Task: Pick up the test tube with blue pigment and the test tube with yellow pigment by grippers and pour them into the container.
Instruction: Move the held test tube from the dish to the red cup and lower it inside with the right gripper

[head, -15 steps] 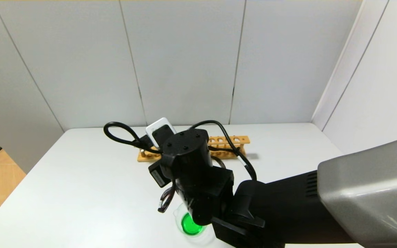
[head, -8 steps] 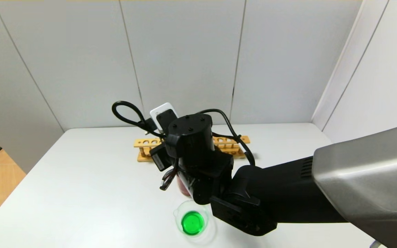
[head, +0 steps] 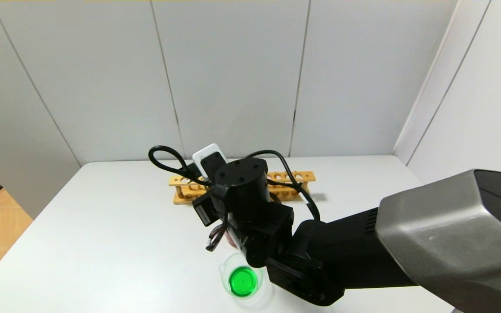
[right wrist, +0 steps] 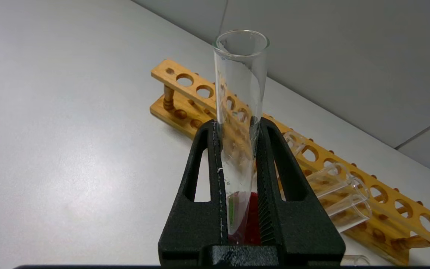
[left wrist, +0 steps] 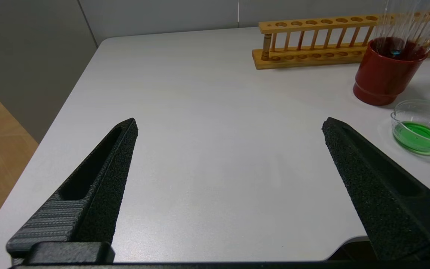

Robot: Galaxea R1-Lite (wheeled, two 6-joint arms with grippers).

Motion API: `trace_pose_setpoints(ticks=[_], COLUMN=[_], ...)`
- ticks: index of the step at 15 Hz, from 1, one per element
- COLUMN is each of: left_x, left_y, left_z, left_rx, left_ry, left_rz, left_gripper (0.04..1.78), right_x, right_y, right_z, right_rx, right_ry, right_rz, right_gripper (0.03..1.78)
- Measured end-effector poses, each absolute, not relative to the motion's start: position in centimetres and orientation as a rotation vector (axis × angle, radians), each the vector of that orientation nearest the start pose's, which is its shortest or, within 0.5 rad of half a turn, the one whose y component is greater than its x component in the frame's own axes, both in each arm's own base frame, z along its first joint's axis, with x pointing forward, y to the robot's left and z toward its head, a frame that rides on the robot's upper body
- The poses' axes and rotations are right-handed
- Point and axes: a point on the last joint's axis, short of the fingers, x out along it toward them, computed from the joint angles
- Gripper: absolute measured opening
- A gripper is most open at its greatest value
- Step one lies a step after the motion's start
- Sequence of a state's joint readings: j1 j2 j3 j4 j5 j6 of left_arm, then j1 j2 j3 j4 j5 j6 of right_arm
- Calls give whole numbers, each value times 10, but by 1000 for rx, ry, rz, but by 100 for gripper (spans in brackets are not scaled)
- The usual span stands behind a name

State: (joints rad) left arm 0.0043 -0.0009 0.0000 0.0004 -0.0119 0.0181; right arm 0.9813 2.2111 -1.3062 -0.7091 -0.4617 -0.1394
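Since green liquid already lies in the container (head: 242, 281), near the front edge of the desk (head: 102, 243), both pigments are judged to have been poured and mixed, so the pouring itself appears done. An emptied test tube (right wrist: 240, 123), upright and showing only droplets on its glass, is pinched between the jaws of the right gripper (right wrist: 240, 209) over the red cup (left wrist: 386, 76), which stands between the container and the wooden rack (left wrist: 312, 45) toward the back edge. Which pigment this tube carried cannot be told. Other clear tubes (left wrist: 411, 26) are seen leaning in the red cup. What seems left is the release of this tube. The left gripper (left wrist: 230, 179) is held spread wide and empty over the desk's left part.
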Motion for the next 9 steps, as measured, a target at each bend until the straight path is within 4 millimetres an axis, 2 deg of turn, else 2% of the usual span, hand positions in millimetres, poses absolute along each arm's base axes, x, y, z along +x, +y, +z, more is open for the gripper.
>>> trace_pose_setpoints(ticks=[9], left_x=[-23], left_y=[0], left_z=[75], left_rx=[17], left_ry=[0], left_rz=[-8], left_gripper=[175], right_x=[254], right_y=[358], right_z=[101], right_rx=[-338], right_ry=[142], right_rz=[532], right_gripper=[32])
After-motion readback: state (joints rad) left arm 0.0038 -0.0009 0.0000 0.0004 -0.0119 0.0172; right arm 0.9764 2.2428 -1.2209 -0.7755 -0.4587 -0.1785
